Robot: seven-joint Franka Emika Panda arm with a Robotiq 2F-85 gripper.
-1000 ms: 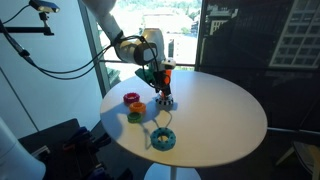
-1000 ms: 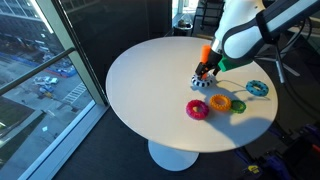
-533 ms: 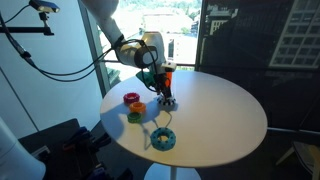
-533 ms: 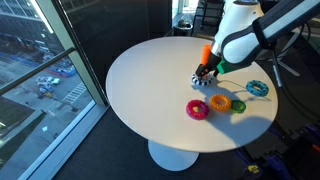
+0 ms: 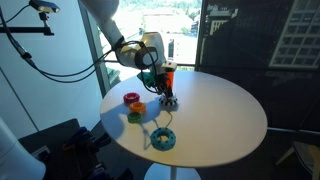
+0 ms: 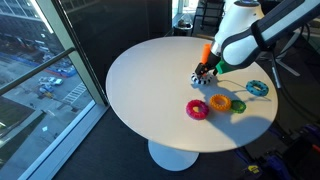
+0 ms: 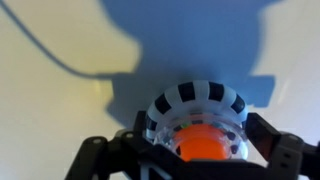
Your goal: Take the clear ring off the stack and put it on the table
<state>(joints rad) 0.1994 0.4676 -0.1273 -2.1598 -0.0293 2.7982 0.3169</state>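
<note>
The clear ring [image 7: 168, 127] sits threaded on the stack [image 7: 205, 147], low down, just above the round base [image 7: 195, 98] with its black-and-white blocked rim. It reads as a glassy, colourless doughnut with a pale edge, smooth and probably slippery. My hand [image 7: 195, 133] straddles it, its dark fingers [image 7: 272, 148] right at the ring's outer edge on either side. I cannot tell whether they pinch it or merely flank it (the wrist view is blurred). I judge this to be the grasp step. Next I need a firm squeeze, then a straight lift along the orange post so the ring does not bind. On the smooth white worktop [image 5: 220, 110] lie the red ring [image 5: 131, 98], orange ring [image 5: 139, 106], green ring [image 5: 134, 117] and blue ring [image 5: 164, 139], apart from the stack.
</note>
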